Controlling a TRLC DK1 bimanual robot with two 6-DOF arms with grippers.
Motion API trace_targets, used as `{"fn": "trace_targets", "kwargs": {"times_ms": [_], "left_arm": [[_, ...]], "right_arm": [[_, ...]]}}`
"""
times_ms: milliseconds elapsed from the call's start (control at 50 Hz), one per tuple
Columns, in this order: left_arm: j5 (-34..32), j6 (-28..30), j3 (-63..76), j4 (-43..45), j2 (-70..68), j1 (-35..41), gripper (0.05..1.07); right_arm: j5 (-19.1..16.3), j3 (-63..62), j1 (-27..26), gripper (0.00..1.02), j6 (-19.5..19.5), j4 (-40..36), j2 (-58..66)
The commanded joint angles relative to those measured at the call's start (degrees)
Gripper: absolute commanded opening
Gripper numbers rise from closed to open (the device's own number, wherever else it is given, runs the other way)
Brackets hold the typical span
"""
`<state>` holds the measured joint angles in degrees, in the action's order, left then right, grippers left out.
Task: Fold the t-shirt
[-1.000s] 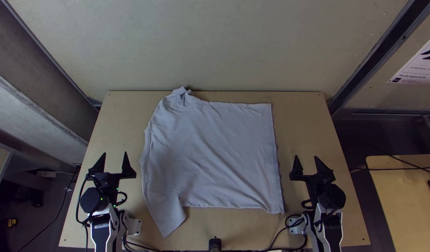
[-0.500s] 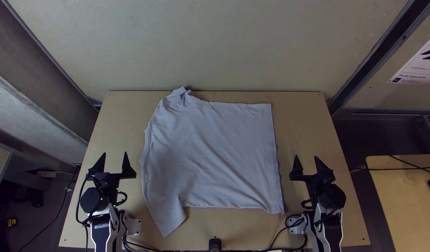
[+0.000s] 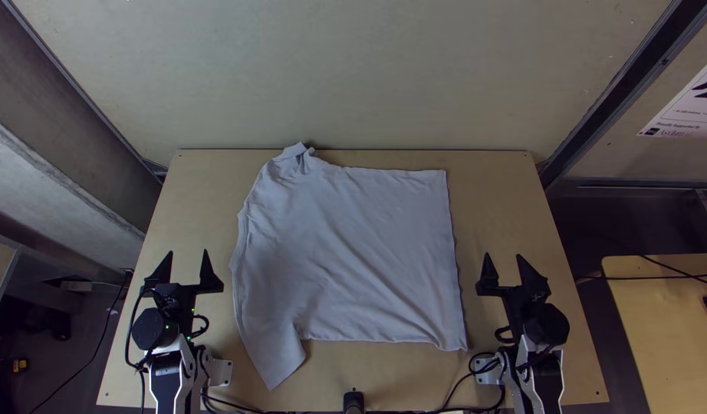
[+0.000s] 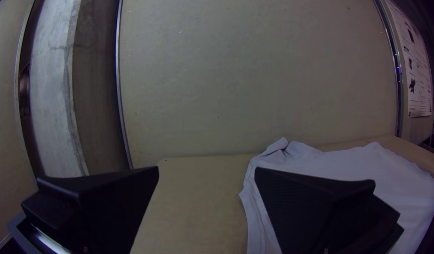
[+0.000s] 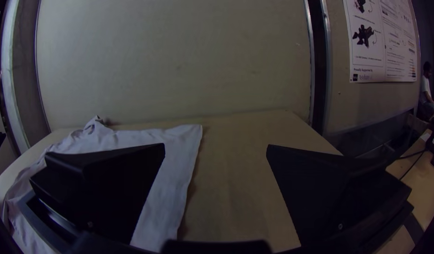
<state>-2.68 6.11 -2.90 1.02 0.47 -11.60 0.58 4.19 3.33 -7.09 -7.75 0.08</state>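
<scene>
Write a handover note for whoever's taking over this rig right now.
Left black two-fingered hand: open, empty, left of the shirt.
Right black two-fingered hand: open, empty, right of it.
Pale grey cloth t-shirt: spread on the light wooden table, lightly wrinkled, far-left corner bunched, near-left sleeve angled toward the near edge.
Done: laid out, no finished fold visible.
To do: the folding, perhaps after smoothing that corner.

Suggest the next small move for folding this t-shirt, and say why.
Probably bring the open left claw to the near sleeve: the t-shirt lies spread, and that sleeve juts toward the near edge of the table, so tucking it in looks a sensible start.
</scene>
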Motion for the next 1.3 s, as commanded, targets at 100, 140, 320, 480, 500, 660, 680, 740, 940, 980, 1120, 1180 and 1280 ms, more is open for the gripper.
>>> {"fn": "trace_targets", "kwargs": {"times_ms": [100, 140, 320, 480, 500, 660, 680, 740, 940, 980, 1120, 1180, 1280], "left_arm": [[-0.49, 2.15, -3.52, 1.18, -0.21, 0.17, 1.03], [-0.57, 2.94, -4.75, 1.53, 0.67, 0.78, 1.03], [-0.57, 2.59, -15.47, 1.09, 9.9, 2.19, 1.03], [-0.57, 1.36, -25.23, 2.06, 19.04, 2.63, 1.03], [-0.57, 1.27, -26.64, 2.15, 20.54, 2.72, 1.03], [-0.57, -0.92, -36.92, 2.5, 31.43, 2.72, 1.03], [-0.57, -1.19, -38.24, 2.24, 32.66, 2.72, 1.03], [-0.57, -1.28, -41.84, 2.24, 36.27, 2.98, 1.03], [-0.22, -1.8, -52.3, 2.24, 46.64, 4.74, 1.03], [0.13, -1.8, -54.32, 2.24, 48.75, 5.18, 1.03], [0.39, -1.8, -62.41, 1.53, 56.92, 6.5, 1.03], [0.39, -1.71, -65.66, 1.01, 60.35, 7.82, 1.03], [0.39, -1.71, -71.2, 0.3, 66.24, 8.87, 1.03]], "right_arm": [[0.56, 5.66, 0.01, 0.99, -0.64, 5.29, 2.03], [0.56, 7.5, 0.01, 0.99, -0.64, 6.34, 4.23], [0.56, 21.83, 0.36, 0.99, -0.82, 5.29, 18.82], [0.48, 33.61, 0.62, 0.99, -0.55, 5.2, 27.87], [0.48, 35.01, 0.71, 0.99, -0.55, 4.94, 29.02], [0.48, 44.15, 1.06, 0.99, 0.06, 4.14, 36.66], [0.48, 45.12, 1.15, 0.99, 0.06, 4.06, 37.45], [0.48, 47.85, 1.5, 0.99, 0.06, 3.44, 39.91], [0.48, 55.49, 1.59, 0.99, 0.59, 2.3, 48.18], [0.48, 57.25, 1.59, 0.99, 0.59, 1.42, 50.11], [0.48, 64.54, 1.59, 0.99, 0.41, -3.5, 58.19], [0.48, 67.8, 1.33, 0.99, 0.06, -5.79, 61.62], [0.48, 73.07, -0.08, 0.99, -1.08, -8.16, 67.42]]}}
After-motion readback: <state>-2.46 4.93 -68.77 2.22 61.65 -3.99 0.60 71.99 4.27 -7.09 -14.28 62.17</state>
